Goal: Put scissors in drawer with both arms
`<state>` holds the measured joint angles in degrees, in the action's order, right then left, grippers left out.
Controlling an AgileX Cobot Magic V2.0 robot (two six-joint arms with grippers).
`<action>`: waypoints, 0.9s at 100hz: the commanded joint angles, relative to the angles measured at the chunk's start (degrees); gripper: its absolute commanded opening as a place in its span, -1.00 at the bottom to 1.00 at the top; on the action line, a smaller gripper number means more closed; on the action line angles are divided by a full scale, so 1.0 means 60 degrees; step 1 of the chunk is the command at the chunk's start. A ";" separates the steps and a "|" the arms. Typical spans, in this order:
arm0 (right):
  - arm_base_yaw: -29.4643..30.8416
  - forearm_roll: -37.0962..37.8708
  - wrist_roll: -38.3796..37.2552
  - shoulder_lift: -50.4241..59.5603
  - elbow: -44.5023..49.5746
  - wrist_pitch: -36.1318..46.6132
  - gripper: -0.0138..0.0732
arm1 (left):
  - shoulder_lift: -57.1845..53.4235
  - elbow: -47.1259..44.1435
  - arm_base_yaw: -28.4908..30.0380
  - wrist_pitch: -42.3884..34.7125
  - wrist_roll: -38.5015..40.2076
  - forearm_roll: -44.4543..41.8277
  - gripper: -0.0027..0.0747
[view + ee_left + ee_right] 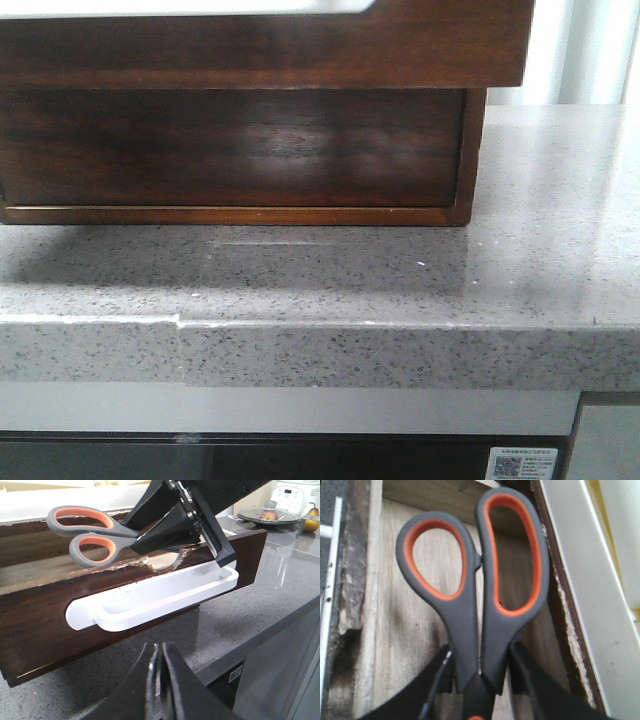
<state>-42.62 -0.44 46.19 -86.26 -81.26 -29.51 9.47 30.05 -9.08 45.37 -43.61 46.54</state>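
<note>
The scissors (122, 531), with orange loops rimmed in grey, hang over the open inside of the drawer (45, 615). My right gripper (134, 534) is shut on them near the pivot, with the loops pointing away from it. In the right wrist view the scissors (470, 625) sit between my right gripper's (481, 652) fingers, above the drawer's pale wooden floor (395, 630). My left gripper (160, 650) is shut and empty, above the counter and in front of the drawer's white handle, apart from it. The front view shows only the pulled-out drawer's underside (300, 50), with no gripper.
The dark wooden cabinet (240, 150) stands on the speckled grey counter (400, 290), whose front edge (400, 350) is close. A plate with fruit (270, 515), a white cooker (295, 495) and a pear (312, 520) stand on the counter beyond the drawer's end.
</note>
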 commanded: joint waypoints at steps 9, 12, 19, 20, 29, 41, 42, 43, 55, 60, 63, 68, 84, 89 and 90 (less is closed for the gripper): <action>0.0040 0.0073 -0.0026 0.0432 -0.0347 0.0694 0.33 | 0.0107 0.0292 -0.0051 -0.0415 -0.0040 0.0443 -0.98; 0.0040 0.0073 -0.0114 0.0503 -0.0347 0.0694 0.31 | 0.0107 0.0292 -0.0051 -0.0415 -0.0040 0.0443 -0.98; 0.0023 0.0013 -0.0539 0.0755 -0.0347 0.0726 0.18 | 0.0107 0.0292 -0.0051 -0.0415 -0.0040 0.0443 -0.98; 0.0023 0.0013 -0.0670 0.0820 -0.0347 0.0726 0.14 | 0.0107 0.0292 -0.0051 -0.0415 -0.0040 0.0443 -0.98; 0.0023 -0.0077 -0.1633 0.1362 -0.0347 0.0583 -0.22 | 0.0107 0.0292 -0.0051 -0.0415 -0.0022 0.0443 -0.98; 0.0023 -0.0077 -0.2375 0.2354 -0.0100 0.0327 -0.66 | 0.0107 0.0292 -0.0051 -0.0415 -0.0022 0.0443 -0.98; 0.0023 -0.0077 -0.2375 0.2427 -0.0023 0.0327 -0.67 | 0.0107 0.0292 -0.0051 -0.0435 -0.0022 0.0421 -0.98; 0.0023 -0.0101 -0.2375 0.2575 0.0023 0.0327 -0.69 | 0.0107 0.0292 -0.0051 -0.0436 -0.0005 0.0421 -0.98; 0.0023 -0.0120 -0.2391 0.4109 0.1241 0.0458 -0.70 | 0.0107 0.0292 -0.0051 -0.0618 0.0016 0.0257 -0.98; 0.0023 -0.0120 -0.2391 0.4880 0.2102 0.0625 -0.70 | 0.0107 0.0292 -0.0051 -0.0713 0.0016 0.0257 -0.98; 0.0023 -0.0120 -0.2391 0.5362 0.2580 0.0741 -0.70 | 0.0107 0.0292 -0.0051 -0.0759 0.0016 0.0257 -0.98; 0.0023 -0.0120 -0.2413 0.6232 0.3453 0.0980 -0.70 | 0.0107 0.0292 -0.0051 -0.0800 0.0016 0.0257 -0.98; 0.0043 -0.0120 -0.2483 0.9086 0.5965 0.1186 -0.70 | 0.0107 0.0292 -0.0051 -0.0815 0.0016 0.0257 -0.98; 0.0043 -0.0120 -0.2483 0.9847 0.6518 0.1186 -0.70 | 0.0107 0.0292 -0.0051 -0.0815 0.0016 0.0257 -0.98; 0.0043 -0.0120 -0.2483 1.0042 0.6587 0.1186 -0.70 | 0.0107 0.0292 -0.0051 -0.0815 0.0016 0.0257 -0.98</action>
<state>-42.59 -0.87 31.66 -32.90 -45.29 -27.62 9.47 30.05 -9.08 44.22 -43.61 45.94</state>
